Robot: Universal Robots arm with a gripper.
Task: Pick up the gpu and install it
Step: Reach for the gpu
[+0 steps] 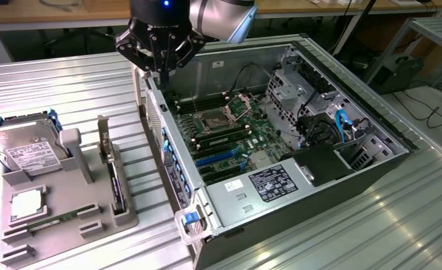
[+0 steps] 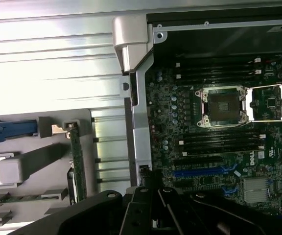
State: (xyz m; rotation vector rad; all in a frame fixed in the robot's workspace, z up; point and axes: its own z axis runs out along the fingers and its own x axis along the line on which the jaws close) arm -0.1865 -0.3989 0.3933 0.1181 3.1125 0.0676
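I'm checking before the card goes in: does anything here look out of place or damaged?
Nothing looks damaged or spilled. The one oddity is the CPU socket: its cover is flipped open and it appears empty. The gpu stands on edge in the tray, seemingly straight.

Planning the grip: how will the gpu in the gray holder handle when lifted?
The gpu looks thin and flat, probably stiff and light. Standing on edge in the holder, it may tip if nudged. Its bare circuit board seems fragile.
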